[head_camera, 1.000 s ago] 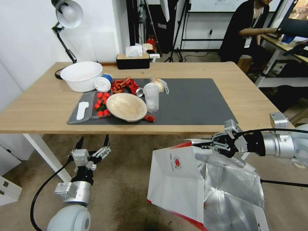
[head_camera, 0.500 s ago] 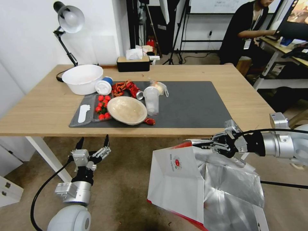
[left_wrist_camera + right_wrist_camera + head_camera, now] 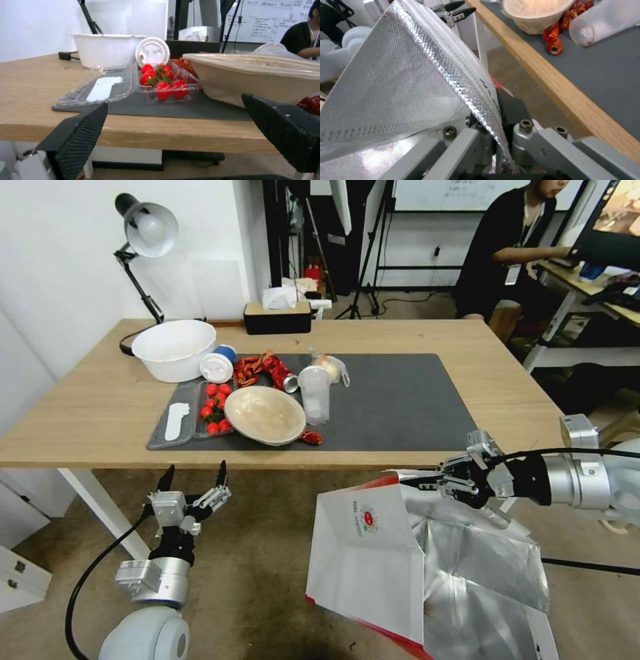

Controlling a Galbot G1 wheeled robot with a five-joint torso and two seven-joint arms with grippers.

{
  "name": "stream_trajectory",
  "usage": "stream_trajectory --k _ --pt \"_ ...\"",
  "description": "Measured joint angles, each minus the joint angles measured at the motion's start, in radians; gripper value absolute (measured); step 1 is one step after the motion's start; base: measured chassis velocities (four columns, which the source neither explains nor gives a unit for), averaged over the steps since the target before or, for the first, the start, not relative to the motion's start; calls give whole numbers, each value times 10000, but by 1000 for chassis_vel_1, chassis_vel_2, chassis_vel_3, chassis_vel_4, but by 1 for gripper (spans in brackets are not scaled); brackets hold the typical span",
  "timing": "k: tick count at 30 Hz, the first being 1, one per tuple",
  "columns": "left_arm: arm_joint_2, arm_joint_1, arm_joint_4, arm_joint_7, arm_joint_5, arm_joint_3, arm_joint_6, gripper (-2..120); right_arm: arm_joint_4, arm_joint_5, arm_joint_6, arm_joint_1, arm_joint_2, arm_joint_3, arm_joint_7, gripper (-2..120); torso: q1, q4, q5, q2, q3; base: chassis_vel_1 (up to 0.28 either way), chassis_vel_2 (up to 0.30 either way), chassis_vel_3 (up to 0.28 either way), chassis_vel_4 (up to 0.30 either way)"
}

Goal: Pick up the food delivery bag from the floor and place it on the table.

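Below the light-wood table's [image 3: 100, 407] front edge, the right gripper [image 3: 427, 481] pinches the food delivery bag's [image 3: 373, 553] foil rim, bag beside the table; left gripper [image 3: 193, 477] spread wide, empty.

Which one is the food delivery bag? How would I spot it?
Find the wooden table, then look below its front edge on the robot's right. The food delivery bag hangs there, its rim pinched in the right gripper. It is the big white paper one with shiny silver lining and a small round red logo.

Right end effector [image 3: 427, 481] clamped, arm extended; left end effector [image 3: 193, 478] spread, pointing forward.
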Motion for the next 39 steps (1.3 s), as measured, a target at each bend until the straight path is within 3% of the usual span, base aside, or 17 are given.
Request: stream_trajectory --k 16,26,39 --pt "46 51 -40 -3 -1 -32 -22 100 133 85 -7 -129 12 139 112 0 -26 0 1 -64 -35 0 0 0 0" --pt "8 99 -120 -4 11 -34 -33 100 432 1049 -92 161 -61 674 354 0 -42 0 0 -98 -56 0 0 0 0" --pt "-19 71 -120 1 30 40 -5 100 1079 3630 -414 411 -311 2746 992 0 -50 0 1 -118 -67 0 0 0 0"
